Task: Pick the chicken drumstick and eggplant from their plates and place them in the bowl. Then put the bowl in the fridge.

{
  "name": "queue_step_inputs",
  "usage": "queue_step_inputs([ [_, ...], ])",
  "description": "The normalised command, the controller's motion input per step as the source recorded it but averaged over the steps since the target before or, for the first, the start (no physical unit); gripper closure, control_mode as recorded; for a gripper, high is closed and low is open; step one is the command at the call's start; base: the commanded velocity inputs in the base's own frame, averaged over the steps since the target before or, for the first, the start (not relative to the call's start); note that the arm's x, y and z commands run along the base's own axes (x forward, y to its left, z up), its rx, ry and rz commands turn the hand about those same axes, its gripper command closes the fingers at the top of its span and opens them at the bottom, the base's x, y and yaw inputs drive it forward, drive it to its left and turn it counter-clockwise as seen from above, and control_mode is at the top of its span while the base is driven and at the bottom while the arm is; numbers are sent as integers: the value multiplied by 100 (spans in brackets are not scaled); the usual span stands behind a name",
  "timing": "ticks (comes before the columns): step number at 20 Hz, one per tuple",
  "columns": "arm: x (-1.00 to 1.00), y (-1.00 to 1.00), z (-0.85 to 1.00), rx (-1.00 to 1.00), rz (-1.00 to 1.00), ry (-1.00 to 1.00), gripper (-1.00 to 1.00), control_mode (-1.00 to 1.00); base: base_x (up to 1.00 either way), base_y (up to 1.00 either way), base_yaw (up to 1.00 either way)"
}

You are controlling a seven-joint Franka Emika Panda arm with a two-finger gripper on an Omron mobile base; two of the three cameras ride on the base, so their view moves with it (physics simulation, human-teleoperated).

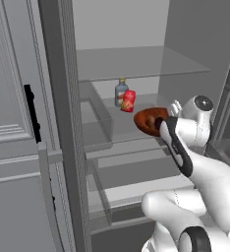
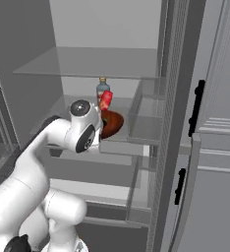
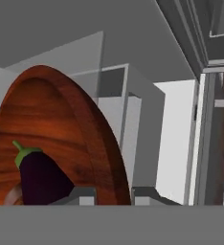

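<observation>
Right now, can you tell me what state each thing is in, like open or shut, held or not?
fridge: open, door swung aside.
bowl: held by its rim, inside the fridge above a glass shelf.
eggplant: lying in the bowl.
gripper: jaws shut on the bowl's rim.
bottle: upright at the back of the shelf.
red can: tilted beside the bottle.

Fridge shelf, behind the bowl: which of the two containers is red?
The can, leaning against the taller grey-blue bottle with the yellowish cap.
</observation>
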Motion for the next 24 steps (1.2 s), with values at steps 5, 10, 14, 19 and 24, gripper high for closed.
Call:
queue_step_inputs([
  [5,94,-12,-58,1,0,0,100,-100,0,0,0],
  [10,75,-24,-23,3,0,0,100,-100,0,0,0],
  [14,72,-11,0,3,-1,0,100,-100,0,0,0],
  [19,59,-2,0,1,-1,0,100,-100,0,0,0],
  [24,19,0,0,0,0,2,100,-100,0,0,0],
])
